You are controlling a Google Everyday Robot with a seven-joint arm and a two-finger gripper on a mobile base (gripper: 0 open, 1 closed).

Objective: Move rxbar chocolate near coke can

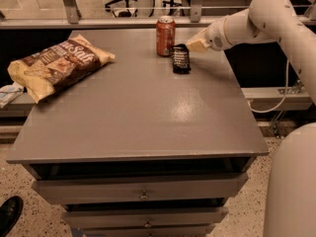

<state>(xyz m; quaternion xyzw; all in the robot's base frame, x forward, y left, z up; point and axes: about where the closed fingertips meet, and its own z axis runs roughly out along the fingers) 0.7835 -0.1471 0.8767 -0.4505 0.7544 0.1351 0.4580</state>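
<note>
Camera view, the only one:

- End effector [196, 45] sits at the far right of the worktop [148, 117], at the tip of the arm [256, 16] reaching in from the right. It's right at the upper right corner of the rxbar chocolate [181, 59], touching or just short of it. Can't tell how far open it is, or whether it has hold of the bar.
- Rxbar chocolate is immediately left of and below the end effector. Its long axis runs near-vertical in frame, roughly away from the camera. Can't tell if it lies flat or is tipped up on its near end.
- Coke can [165, 36] stands upright just beyond and left of the bar. There's no gap between them, touching as far as I can see. My read: the bar already sits near the can, so what's left is mostly a clean back-off.
- Risk call: the can is close on the far-left side, so any push on the bar in that direction could knock it. Safer to pull out right, back along the arm.
- Chip bag [59, 65] is at the left edge of the worktop, well apart from both and not in the way.
- Nothing lies between the end effector and the bar.
- Drawers [143, 194] below and a shoe [10, 216] bottom left are irrelevant to the move.
</note>
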